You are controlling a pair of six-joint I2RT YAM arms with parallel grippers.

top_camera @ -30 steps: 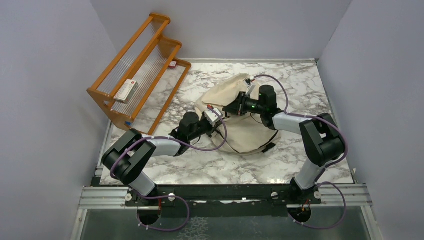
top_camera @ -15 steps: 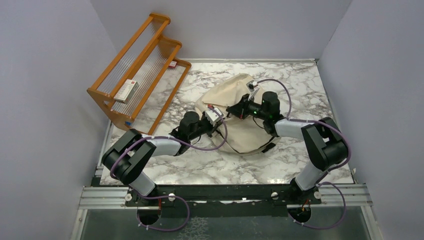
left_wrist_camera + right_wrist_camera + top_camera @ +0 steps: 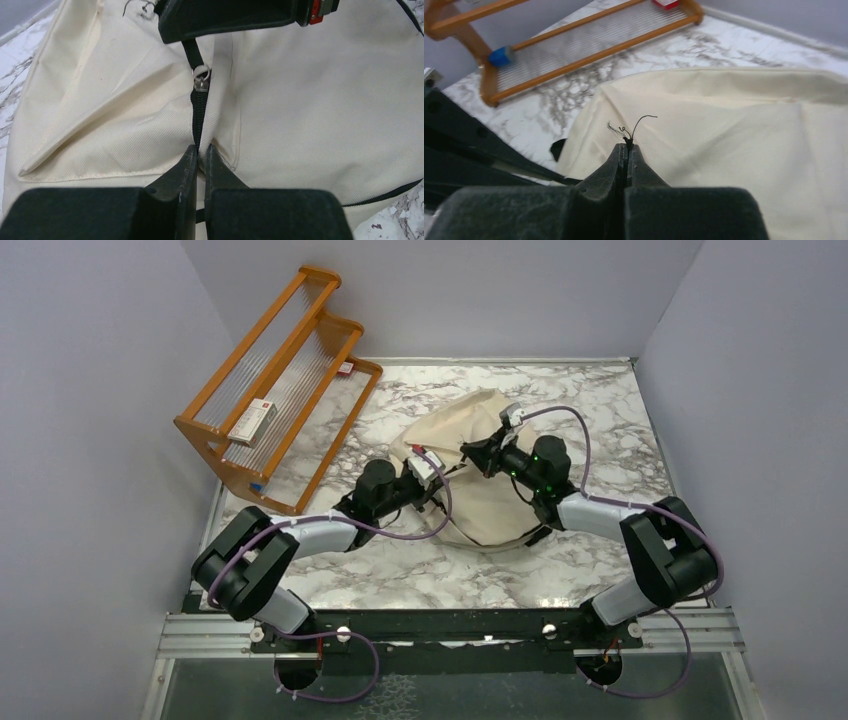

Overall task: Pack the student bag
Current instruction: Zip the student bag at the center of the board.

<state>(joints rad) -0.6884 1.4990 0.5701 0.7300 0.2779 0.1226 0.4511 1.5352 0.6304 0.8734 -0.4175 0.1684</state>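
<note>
As laid out on the marble table (image 3: 400,575), student bag (image 3: 485,508): cream canvas, slumped flat and creased, about mid-table with one face up.
Zipper (image 3: 198,112): thin black line down the upturned face of the bag, from the slider to the left fingertips.
Zipper slider (image 3: 201,84): silver, with a small ring on top, partway along that line.
Pull tab (image 3: 188,50): narrow black ribbon from the slider's ring, running up under the right gripper.
Right gripper (image 3: 626,147): over the bag's middle, jaws pressed tight together, clenched on the pull tab.
Frayed black thread (image 3: 631,127): curling out past the right gripper's tips, above the bag's canvas.
Left gripper (image 3: 199,151): low on the bag's near-left part, fingers nearly together, pinching a fold of canvas right at the zipper line, just short of the slider.
Grippers on the bag: close together, tips facing each other along the zipper, slider between them.
Bag strap (image 3: 537,535): black, poking out from the bag's near right edge onto the marble.
Wooden rack (image 3: 280,390): orange-brown, stepped, with clear ribbed shelves, left of the bag and apart from it, running back toward the far wall.
White carton (image 3: 251,421): red mark on it, on the rack, far left of the bag.
Small red-and-white item (image 3: 346,368): at the rack's far end, beyond the bag's left side.
Blue item (image 3: 501,56): at the rack's near end, left of the bag; too small to name.
</note>
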